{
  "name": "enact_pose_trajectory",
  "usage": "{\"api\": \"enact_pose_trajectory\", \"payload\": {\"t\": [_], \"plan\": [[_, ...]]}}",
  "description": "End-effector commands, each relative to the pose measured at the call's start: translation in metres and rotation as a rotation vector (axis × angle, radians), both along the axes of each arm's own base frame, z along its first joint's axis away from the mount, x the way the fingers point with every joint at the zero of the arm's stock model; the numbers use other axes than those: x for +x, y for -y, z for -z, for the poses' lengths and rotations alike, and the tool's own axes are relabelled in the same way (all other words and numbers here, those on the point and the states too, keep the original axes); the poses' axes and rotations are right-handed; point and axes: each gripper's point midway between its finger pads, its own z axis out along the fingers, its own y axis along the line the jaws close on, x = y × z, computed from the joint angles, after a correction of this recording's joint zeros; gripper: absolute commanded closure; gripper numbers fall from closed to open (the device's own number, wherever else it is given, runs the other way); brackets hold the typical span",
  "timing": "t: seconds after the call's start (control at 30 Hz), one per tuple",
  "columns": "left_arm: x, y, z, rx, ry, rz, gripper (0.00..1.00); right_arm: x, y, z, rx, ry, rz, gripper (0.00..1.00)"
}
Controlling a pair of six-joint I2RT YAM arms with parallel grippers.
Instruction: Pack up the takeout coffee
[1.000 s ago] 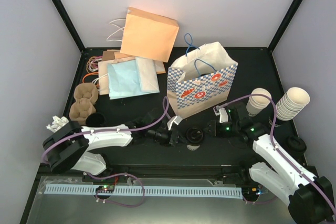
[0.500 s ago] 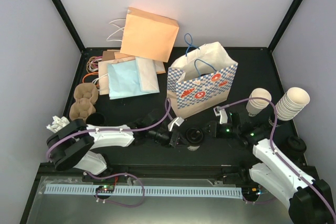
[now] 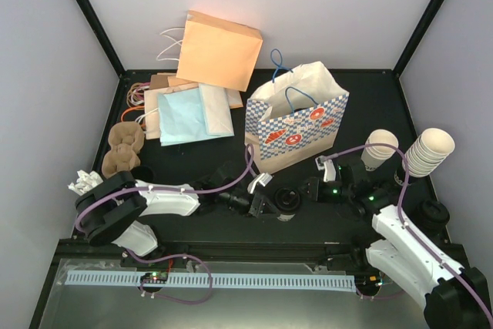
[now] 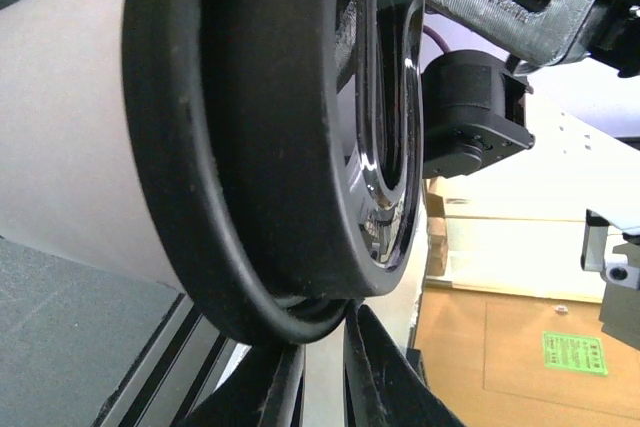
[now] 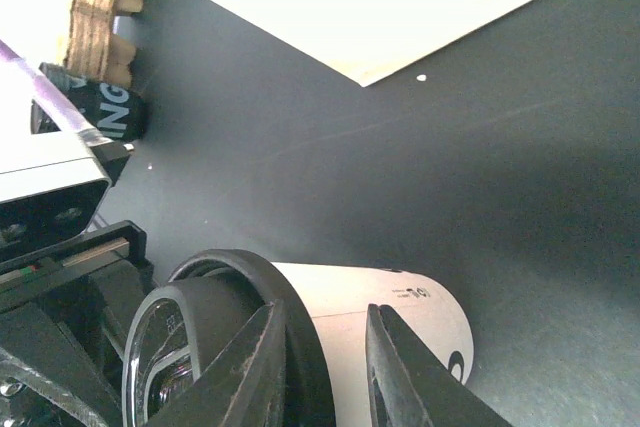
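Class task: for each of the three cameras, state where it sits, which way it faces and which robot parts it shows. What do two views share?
Top external: above and behind the bases, facing down at the table; shows both arms, left gripper and right gripper either side of the cup.
Left wrist: on the left arm, close up to the lid; own fingers at the bottom.
Right wrist: on the right arm, facing table and cup; own fingers at the bottom.
Shared: both wrist views show the lidded cup.

Both arms reach low toward each other. Left gripper (image 4: 325, 352) is at the cup's (image 5: 420, 312) top rim. Right gripper (image 5: 328, 337) is at its side.
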Motion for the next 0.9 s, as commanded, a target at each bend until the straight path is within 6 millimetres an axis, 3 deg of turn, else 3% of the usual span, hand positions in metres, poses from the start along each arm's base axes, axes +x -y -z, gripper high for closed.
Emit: {"api": "enact_pose_trajectory", "payload": {"t": [0.0, 0.27, 0.67, 0.87], "plan": [[0.009, -0.019, 0.055, 0.223, -0.010, -0.100, 0.89, -0.022, 0.025, 0.030, -0.184, -0.158, 0.042, 0.74], [0.022, -0.008, 0.020, 0.187, 0.060, -0.105, 0.86, -0.006, 0.025, 0.004, -0.206, -0.108, 0.063, 0.73], [0.031, -0.006, -0.023, 0.130, 0.149, -0.112, 0.69, 0.009, 0.040, -0.019, -0.264, -0.048, 0.164, 0.67], [0.037, -0.011, -0.034, 0.156, 0.207, -0.124, 0.68, 0.015, 0.043, -0.044, -0.296, 0.004, 0.159, 0.65]]}}
